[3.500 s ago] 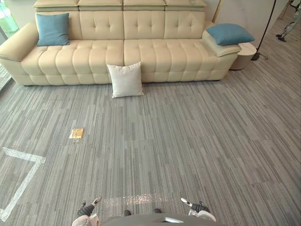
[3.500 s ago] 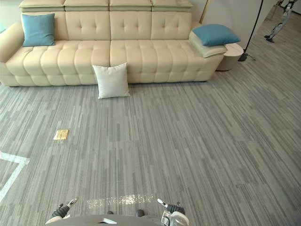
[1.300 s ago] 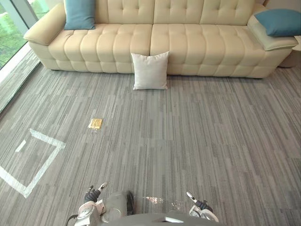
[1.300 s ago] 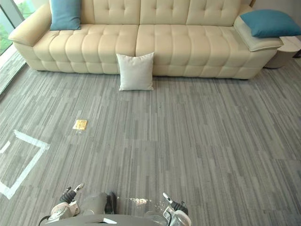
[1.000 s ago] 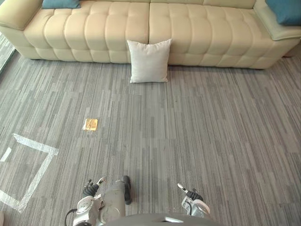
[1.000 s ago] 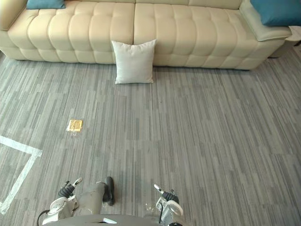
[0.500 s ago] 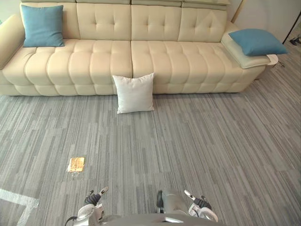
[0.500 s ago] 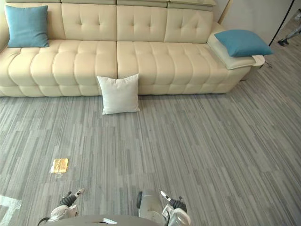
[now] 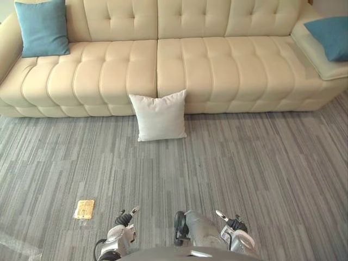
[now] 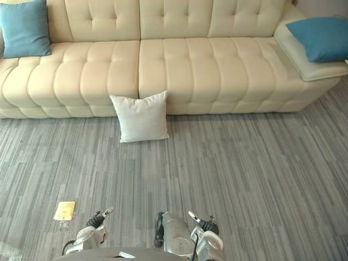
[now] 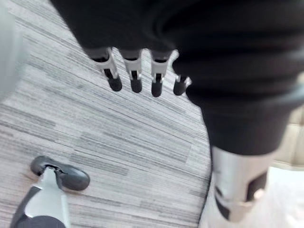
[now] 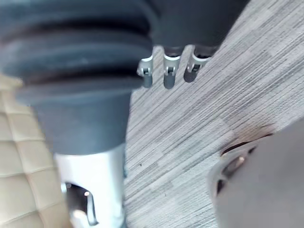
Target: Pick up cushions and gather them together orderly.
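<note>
Approach phase. The white square fabric cushion (image 9: 159,116) is leaning upright on the grey striped carpet (image 9: 261,163), against the front of the cream tufted leather sofa (image 9: 217,60) near its middle seam. One teal square cushion (image 9: 42,27) is standing against the backrest at the sofa's left end, and a second teal cushion (image 9: 331,35) is lying on the right armrest. The three are sitting well apart, none yet gathered. Compared with the views from moments before, the whole scene is shifting in the frame, while each cushion is keeping its place relative to the sofa. The camera is moving, not the cushions, which suggests the robot is closing on the white cushion. The left hand (image 9: 124,219) and right hand (image 9: 235,223) are hanging low, well apart from any cushion. In the wrist views the left fingers (image 11: 134,78) and right fingers (image 12: 168,76) are hanging loosely extended over bare carpet, holding nothing. A small flat yellow object (image 9: 84,209) is lying on the carpet near the left hand. No pick-up is beginning yet; further approach is probably needed before a reach.
</note>
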